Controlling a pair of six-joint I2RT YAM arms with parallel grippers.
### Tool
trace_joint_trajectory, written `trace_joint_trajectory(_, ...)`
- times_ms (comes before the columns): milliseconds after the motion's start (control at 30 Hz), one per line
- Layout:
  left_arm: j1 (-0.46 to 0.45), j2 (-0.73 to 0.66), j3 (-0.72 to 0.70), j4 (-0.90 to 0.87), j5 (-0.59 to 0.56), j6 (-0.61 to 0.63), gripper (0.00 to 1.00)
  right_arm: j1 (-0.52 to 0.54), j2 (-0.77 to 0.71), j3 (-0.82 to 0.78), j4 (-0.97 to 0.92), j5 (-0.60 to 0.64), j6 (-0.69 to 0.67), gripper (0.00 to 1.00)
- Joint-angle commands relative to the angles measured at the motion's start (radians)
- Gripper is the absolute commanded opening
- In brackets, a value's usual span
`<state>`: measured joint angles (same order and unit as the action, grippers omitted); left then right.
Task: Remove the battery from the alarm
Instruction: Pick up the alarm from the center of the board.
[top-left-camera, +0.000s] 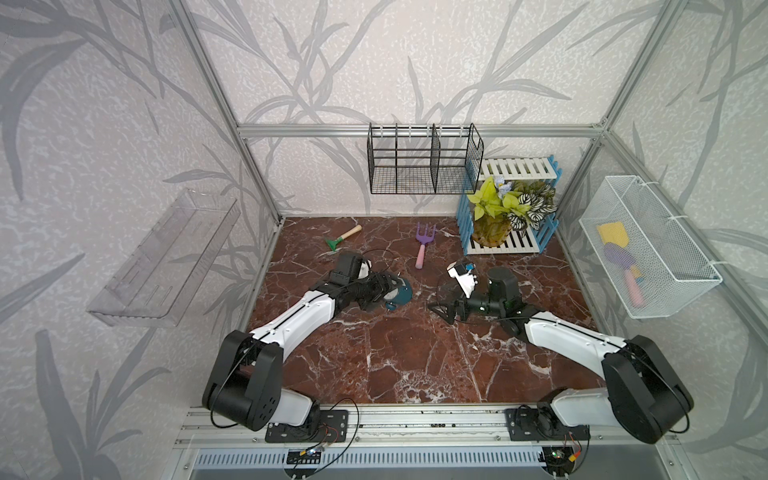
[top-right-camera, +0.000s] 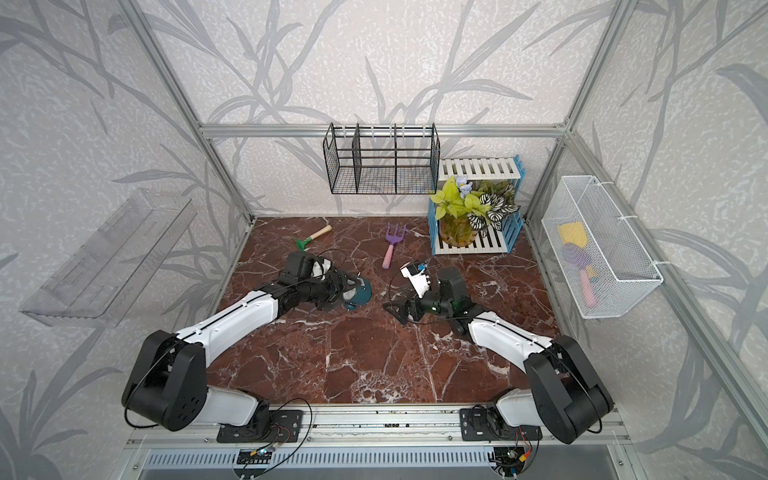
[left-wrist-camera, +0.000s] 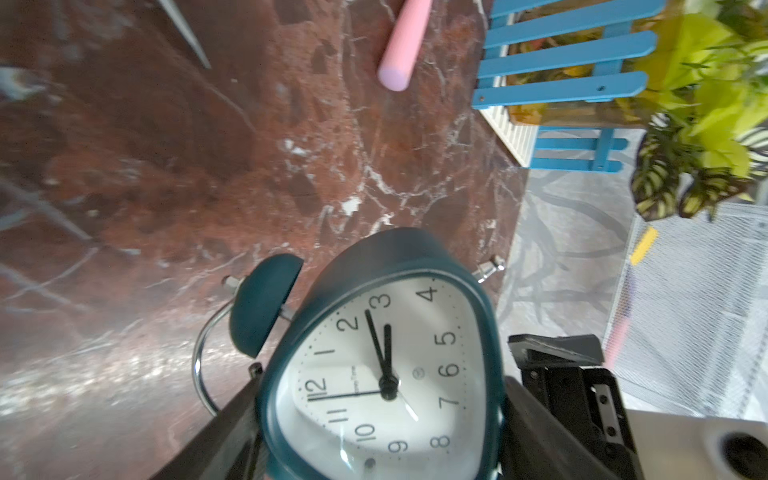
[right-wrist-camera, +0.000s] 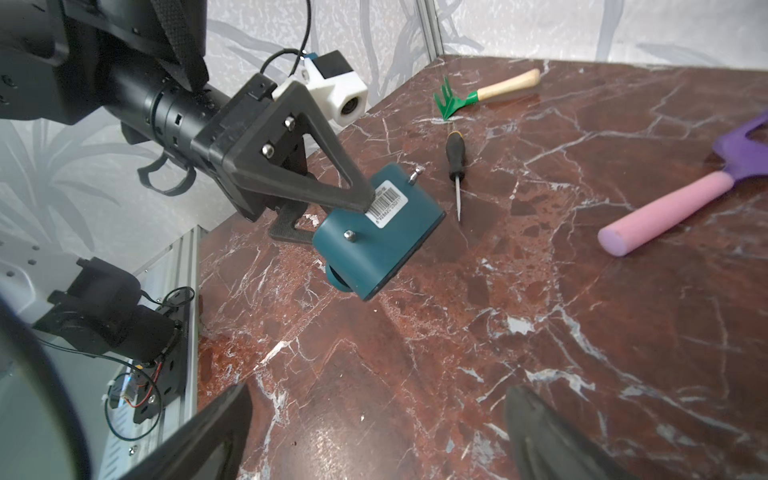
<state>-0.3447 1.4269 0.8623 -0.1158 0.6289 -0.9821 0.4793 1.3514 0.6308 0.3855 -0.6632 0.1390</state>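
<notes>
The dark teal alarm (top-left-camera: 402, 292) (top-right-camera: 362, 292) is clamped by its sides in my left gripper (top-left-camera: 388, 289) (top-right-camera: 348, 289), left of the table's middle. The left wrist view fills with its white face (left-wrist-camera: 386, 374), with a black finger (left-wrist-camera: 232, 419) on either side. In the right wrist view the alarm (right-wrist-camera: 382, 241) hangs tilted close over the marble, its barcode sticker and metal feet showing, a left finger (right-wrist-camera: 332, 166) pressed on the sticker side. My right gripper (top-left-camera: 444, 311) (top-right-camera: 397, 309) (right-wrist-camera: 374, 424) stands open and empty over bare marble, facing the alarm. The battery is hidden.
A black-handled screwdriver (right-wrist-camera: 455, 166) lies just beyond the alarm. Farther back lie a green rake (top-left-camera: 343, 238) and a purple fork with a pink handle (top-left-camera: 423, 249). A potted plant (top-left-camera: 498, 216) sits on a blue-white rack at the back right. Wire baskets (top-left-camera: 424, 162) (top-left-camera: 648, 245) hang on the walls.
</notes>
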Motion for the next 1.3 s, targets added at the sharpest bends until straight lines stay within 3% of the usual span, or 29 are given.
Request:
trace_joint_trajectory(0,-0.004,-0.018,-0.003,0.124,0.057,-0.031,0.67,-0.04,-0.028,-0.01,0.1,0.006,0.146,0.99)
trace_joint_trajectory(67,-0.007,-0.036,0.008,0.101,-0.026,-0.005,0.67,-0.056,-0.009,-0.023,0.207,0.006,0.345,0.99)
trace_joint_trajectory(133,-0.008,-0.055,-0.005,0.14,-0.088,-0.039,0.68,-0.029,0.015,0.008,0.195,-0.011,0.467,0.99)
trace_joint_trajectory(267,-0.04,-0.067,-0.024,0.23,-0.174,-0.184,0.68,0.088,0.074,0.077,0.084,0.154,0.56,0.99)
trace_joint_trajectory(400,-0.079,-0.062,-0.019,0.281,-0.221,-0.287,0.68,0.12,0.151,0.116,0.096,0.294,0.678,0.99)
trace_joint_trajectory(667,-0.11,-0.068,-0.003,0.268,-0.244,-0.345,0.68,0.166,0.229,0.228,0.094,0.38,0.586,0.99)
trace_joint_trajectory(933,-0.118,-0.091,-0.036,0.269,-0.274,-0.389,0.68,0.216,0.269,0.263,0.175,0.359,0.569,1.0)
trace_joint_trajectory(1067,-0.119,-0.094,-0.042,0.279,-0.271,-0.4,0.69,0.227,0.297,0.309,0.094,0.418,0.61,0.86)
trace_joint_trajectory(1267,-0.119,-0.104,-0.045,0.266,-0.272,-0.401,0.78,0.232,0.329,0.347,0.117,0.392,0.637,0.48)
